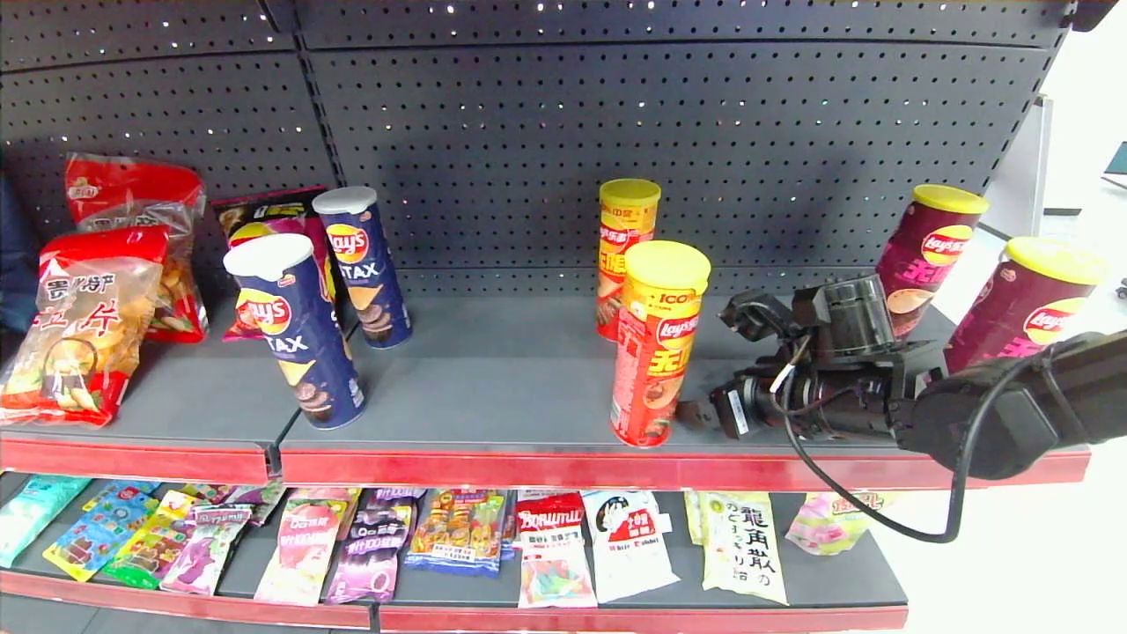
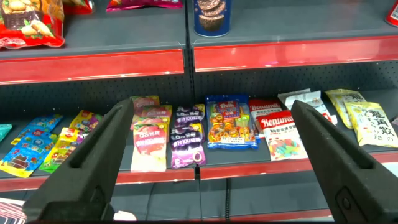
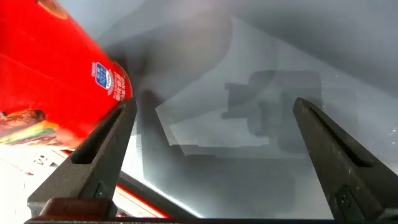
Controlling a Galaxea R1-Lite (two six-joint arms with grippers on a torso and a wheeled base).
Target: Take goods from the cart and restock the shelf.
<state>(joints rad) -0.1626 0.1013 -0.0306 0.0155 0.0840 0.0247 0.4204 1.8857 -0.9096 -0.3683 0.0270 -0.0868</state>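
Note:
A red chip can with a yellow lid (image 1: 656, 352) stands upright near the front edge of the upper shelf (image 1: 528, 387). My right gripper (image 1: 715, 370) hovers low over the shelf just right of it, open. In the right wrist view the red can (image 3: 56, 93) sits just outside one finger, and only bare shelf (image 3: 249, 174) lies between the fingers of the right gripper (image 3: 214, 106). My left gripper (image 2: 212, 106) is open and holds nothing, out in front of the lower shelf's candy packets (image 2: 230, 121).
A second red can (image 1: 623, 246) stands behind the first. Two maroon cans (image 1: 933, 242) (image 1: 1026, 304) stand at the right end and two blue cans (image 1: 295, 330) (image 1: 363, 264) left of centre. Snack bags (image 1: 79, 326) lean at the far left. Bare shelf lies between the blue and red cans.

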